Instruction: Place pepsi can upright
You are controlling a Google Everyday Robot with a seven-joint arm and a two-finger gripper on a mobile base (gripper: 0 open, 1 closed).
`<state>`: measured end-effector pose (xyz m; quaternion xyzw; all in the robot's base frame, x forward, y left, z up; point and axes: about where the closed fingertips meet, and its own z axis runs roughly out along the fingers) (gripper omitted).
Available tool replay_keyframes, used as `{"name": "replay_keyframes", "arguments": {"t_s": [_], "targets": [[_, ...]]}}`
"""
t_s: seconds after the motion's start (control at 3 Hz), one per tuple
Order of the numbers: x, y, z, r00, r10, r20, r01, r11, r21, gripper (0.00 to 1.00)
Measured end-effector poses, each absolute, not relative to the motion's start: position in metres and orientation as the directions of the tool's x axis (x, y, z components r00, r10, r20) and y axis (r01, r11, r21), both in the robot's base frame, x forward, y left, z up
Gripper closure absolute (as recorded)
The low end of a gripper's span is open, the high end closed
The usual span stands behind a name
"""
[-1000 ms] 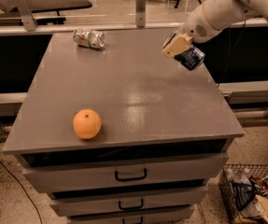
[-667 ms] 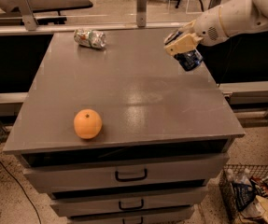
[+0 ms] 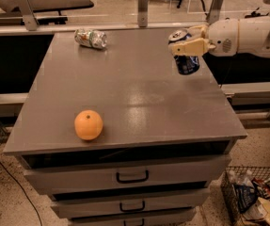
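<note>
The pepsi can [image 3: 186, 62], dark blue with a silver top, is held nearly upright in my gripper [image 3: 187, 40] over the right far part of the grey cabinet top [image 3: 139, 88]. The cream fingers [image 3: 193, 46] are shut across the can's upper half. The can's bottom hangs just above or at the surface; I cannot tell whether it touches. My white arm [image 3: 247, 34] reaches in level from the right.
A silver-white can [image 3: 91, 37] with green and red marks lies on its side at the far left. An orange [image 3: 88, 125] sits near the front left edge. Drawers are below the front edge. A wire basket [image 3: 257, 197] with trash stands on the floor at the right.
The arm has swung from a steep slant to level. The pepsi can has turned from tilted to nearly upright and sits about as high as before.
</note>
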<state>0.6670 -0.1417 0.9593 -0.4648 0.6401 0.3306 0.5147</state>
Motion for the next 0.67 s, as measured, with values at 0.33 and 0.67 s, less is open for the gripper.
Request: {"name": "replay_keyframes", "arguments": {"t_s": [0.33,0.67], "targets": [[0.657,-0.138,0.945,-0.026,-0.162,-0.986,-0.947,0.321,-0.028,1.00],[0.648,-0.140,0.924,-0.019,-0.088,-0.996,-0.957,0.291,-0.007,0.98]]}}
